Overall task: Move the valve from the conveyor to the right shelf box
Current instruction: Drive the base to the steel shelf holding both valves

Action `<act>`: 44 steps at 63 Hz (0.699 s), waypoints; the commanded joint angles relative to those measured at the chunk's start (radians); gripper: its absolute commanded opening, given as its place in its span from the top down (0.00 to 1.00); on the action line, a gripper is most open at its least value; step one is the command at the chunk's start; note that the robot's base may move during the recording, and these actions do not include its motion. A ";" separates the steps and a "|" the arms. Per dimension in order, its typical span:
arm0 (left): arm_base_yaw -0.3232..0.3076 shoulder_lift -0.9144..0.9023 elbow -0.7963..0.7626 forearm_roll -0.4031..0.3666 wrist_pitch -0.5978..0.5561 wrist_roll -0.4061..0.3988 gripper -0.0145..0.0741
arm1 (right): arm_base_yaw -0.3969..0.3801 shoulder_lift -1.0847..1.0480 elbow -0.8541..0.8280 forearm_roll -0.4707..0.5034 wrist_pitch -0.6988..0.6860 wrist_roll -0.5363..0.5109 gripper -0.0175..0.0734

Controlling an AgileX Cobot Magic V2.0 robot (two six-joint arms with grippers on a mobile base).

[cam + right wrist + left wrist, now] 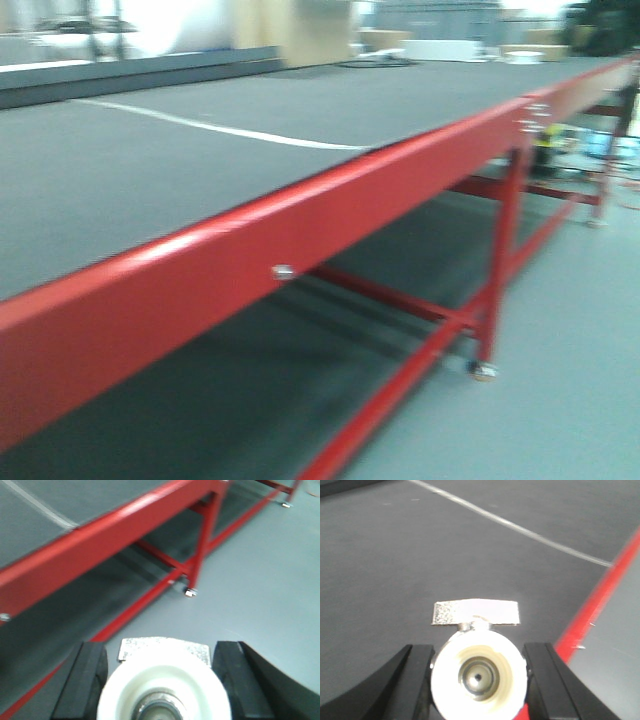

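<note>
The conveyor (180, 170) is a wide dark grey belt on a red frame (200, 280). My left gripper (478, 680) is shut on a white valve (479, 677) with a silvery flat handle (476, 612), held above the belt (395, 570) near its red edge (600, 600). My right gripper (162, 690) is shut on a second white valve (165, 692) with a silvery handle (165, 649), held over the grey floor (260, 580) beside the conveyor's red frame (100, 535). Neither gripper shows in the front view. The right shelf box is out of view.
A white seam line (220, 127) crosses the belt. Red legs and cross braces (500, 260) stand under the conveyor, with a foot (190, 592) on the floor. Boxes and clutter (450, 48) lie blurred at the far end.
</note>
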 commanded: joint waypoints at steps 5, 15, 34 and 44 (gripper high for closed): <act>0.003 -0.007 -0.005 -0.012 -0.049 -0.002 0.96 | -0.003 -0.014 -0.009 -0.010 -0.069 0.000 0.99; 0.003 -0.007 -0.005 -0.012 -0.049 -0.002 0.96 | -0.003 -0.014 -0.009 -0.010 -0.069 0.000 0.99; 0.003 -0.007 -0.005 -0.012 -0.049 -0.002 0.96 | -0.003 -0.015 -0.009 -0.010 -0.069 0.000 0.99; 0.003 -0.007 -0.005 -0.012 -0.049 -0.002 0.96 | -0.003 -0.015 -0.009 -0.010 -0.069 0.000 0.99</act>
